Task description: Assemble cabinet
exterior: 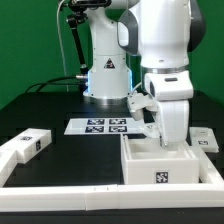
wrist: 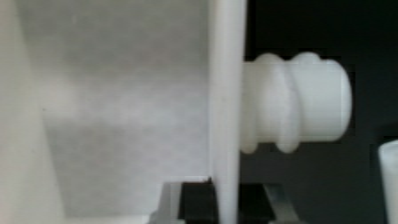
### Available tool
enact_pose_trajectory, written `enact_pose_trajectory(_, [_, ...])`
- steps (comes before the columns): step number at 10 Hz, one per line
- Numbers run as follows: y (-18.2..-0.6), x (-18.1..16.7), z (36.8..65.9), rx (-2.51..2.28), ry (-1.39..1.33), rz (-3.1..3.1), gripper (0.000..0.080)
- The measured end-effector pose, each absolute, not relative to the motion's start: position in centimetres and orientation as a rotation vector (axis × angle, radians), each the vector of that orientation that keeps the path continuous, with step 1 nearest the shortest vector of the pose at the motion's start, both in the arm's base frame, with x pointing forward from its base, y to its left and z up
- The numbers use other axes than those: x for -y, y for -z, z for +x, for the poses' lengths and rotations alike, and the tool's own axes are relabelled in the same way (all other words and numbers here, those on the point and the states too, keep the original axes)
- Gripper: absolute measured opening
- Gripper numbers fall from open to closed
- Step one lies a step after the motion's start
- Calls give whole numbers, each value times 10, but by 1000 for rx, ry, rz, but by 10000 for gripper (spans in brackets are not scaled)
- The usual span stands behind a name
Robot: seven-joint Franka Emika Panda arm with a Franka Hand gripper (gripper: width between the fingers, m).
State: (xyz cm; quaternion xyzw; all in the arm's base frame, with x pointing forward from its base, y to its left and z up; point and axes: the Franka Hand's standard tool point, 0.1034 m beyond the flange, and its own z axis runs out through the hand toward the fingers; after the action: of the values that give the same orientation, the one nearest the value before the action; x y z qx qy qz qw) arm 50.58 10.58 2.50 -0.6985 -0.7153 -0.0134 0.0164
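The cabinet's open box shell (exterior: 160, 165) stands at the exterior view's right, with a marker tag on its front face. My gripper (exterior: 164, 138) reaches down onto its back wall. In the wrist view the thin white wall (wrist: 226, 90) runs straight between my two dark fingers (wrist: 192, 205), and the gripper (wrist: 226, 206) is shut on it. A ribbed white knob (wrist: 302, 105) sticks out from the wall's outer side. One small tagged block (exterior: 33, 141) lies at the exterior view's left and another (exterior: 205, 140) behind the shell at the right.
The marker board (exterior: 105, 125) lies flat in front of the robot's base. A long low white rail (exterior: 70, 192) runs along the front of the black table and up its left side. The shell's inner floor (wrist: 107, 120) fills one side of the wrist view.
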Motion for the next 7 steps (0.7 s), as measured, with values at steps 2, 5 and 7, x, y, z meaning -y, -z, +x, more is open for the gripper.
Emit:
enact_pose_trajectory(2, [-25,-113,517,2224,49,-2175,38])
enact_pose_trajectory(5, [-26,-117,522,2197,43,-2200,38])
enact_pose_trajectory(7, [-27,-113,522,2189,43,-2210,37])
